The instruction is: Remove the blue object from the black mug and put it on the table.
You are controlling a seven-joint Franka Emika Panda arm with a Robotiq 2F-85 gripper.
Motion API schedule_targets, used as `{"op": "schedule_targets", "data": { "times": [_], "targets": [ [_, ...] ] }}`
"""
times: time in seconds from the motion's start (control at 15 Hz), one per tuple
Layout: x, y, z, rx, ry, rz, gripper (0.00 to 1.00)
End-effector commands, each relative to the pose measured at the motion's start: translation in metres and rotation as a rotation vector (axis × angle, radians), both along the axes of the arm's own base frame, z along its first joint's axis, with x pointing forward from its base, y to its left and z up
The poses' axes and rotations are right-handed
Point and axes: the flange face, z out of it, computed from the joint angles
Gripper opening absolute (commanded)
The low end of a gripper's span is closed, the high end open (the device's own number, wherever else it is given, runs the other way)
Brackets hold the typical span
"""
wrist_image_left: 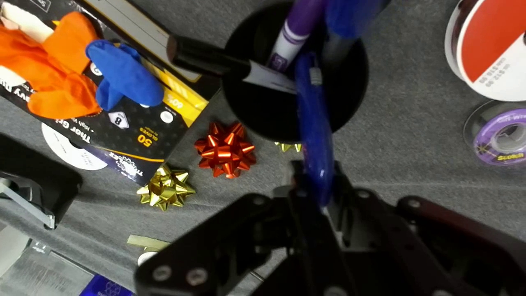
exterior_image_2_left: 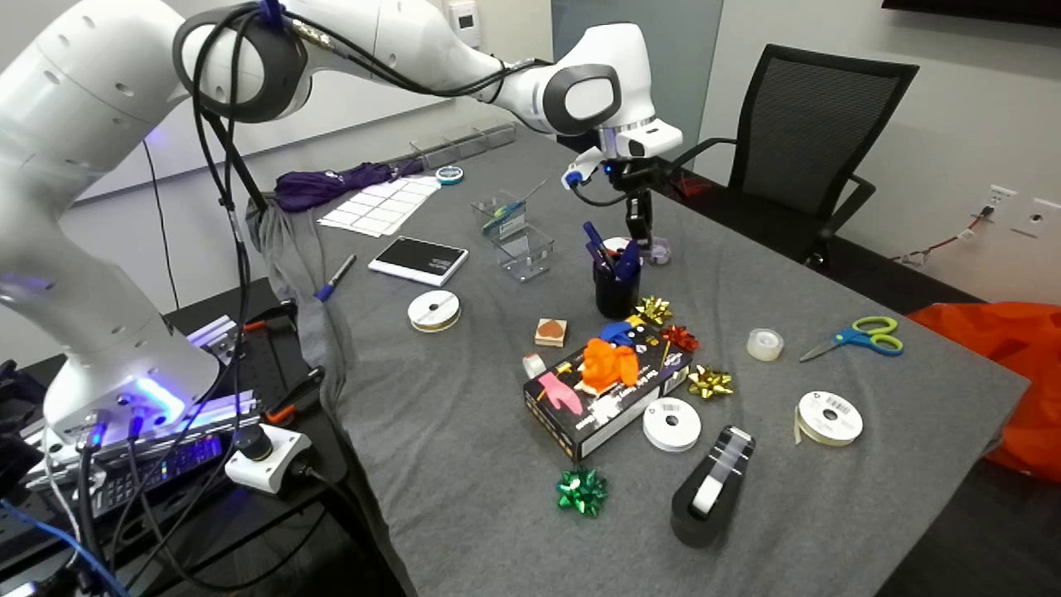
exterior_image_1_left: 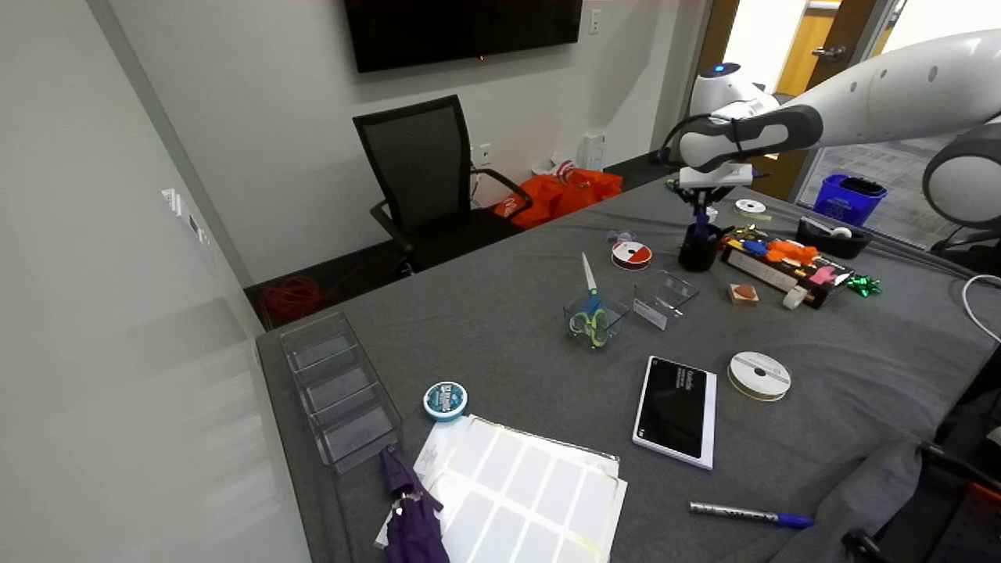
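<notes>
Over the table [exterior_image_2_left: 464, 431], the gripper [wrist_image_left: 319, 176] is in a narrow position, its fingertips clamped on the upper end of the blue marker [wrist_image_left: 314, 119]. The lower end of the blue marker is inside the mug [exterior_image_2_left: 616, 297], together with a purple marker [wrist_image_left: 304, 20] and a dark marker [wrist_image_left: 201, 56]. The mug stands upright, just beside the box [exterior_image_2_left: 597, 414]; a red bow [wrist_image_left: 225, 150] lies near the mug.

In an exterior view I see an orange bundle [exterior_image_2_left: 609, 363] on the glove box [exterior_image_2_left: 613, 408], a green bow [exterior_image_2_left: 582, 491] and a tape dispenser [exterior_image_2_left: 700, 521] near it. My wrist view gives me a red bow [wrist_image_left: 225, 150] beside the box and a purple tape roll [wrist_image_left: 486, 144] near a red-and-white spool [wrist_image_left: 489, 49].
</notes>
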Motion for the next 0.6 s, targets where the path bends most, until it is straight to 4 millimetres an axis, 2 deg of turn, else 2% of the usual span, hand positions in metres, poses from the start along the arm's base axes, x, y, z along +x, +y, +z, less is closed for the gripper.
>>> {"op": "schedule_targets", "data": {
  "times": [0.0, 0.53],
  "targets": [
    [-0.006, -0.005, 0.023, 0.014, 0.039, 0.036, 0.04],
    [-0.021, -0.001, 0.081, 0.071, 0.114, 0.109, 0.04]
  ]
}}
